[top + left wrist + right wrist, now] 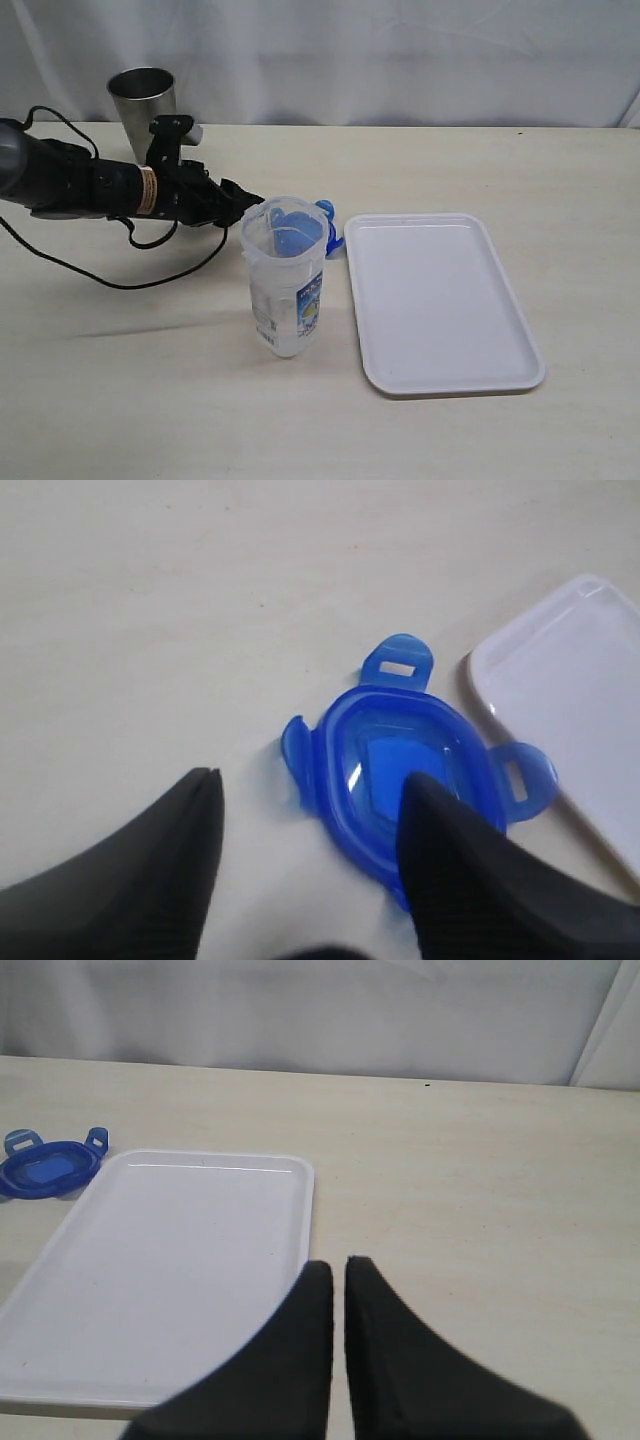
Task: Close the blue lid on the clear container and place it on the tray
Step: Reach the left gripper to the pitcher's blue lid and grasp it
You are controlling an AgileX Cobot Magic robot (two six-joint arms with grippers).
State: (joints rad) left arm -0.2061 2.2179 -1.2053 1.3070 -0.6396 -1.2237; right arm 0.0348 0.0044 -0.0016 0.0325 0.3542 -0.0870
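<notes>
White tray [445, 300] bare, container [285, 285] uncapped, lid [400, 765] not picked up: task looks barely started.
Tray sits on the table [150, 400]. The clear container stands upright just beside it, off the tray. The blue lid lies flat on the table by the tray's corner. Left gripper [310, 778] is low over the lid, jaws apart, one finger across its rim, the other over bare table, nothing gripped. Right gripper [338, 1265] is pinched shut, empty, near the tray. Left to do, I reckon: grab lid, snap on, move container onto tray.
</notes>
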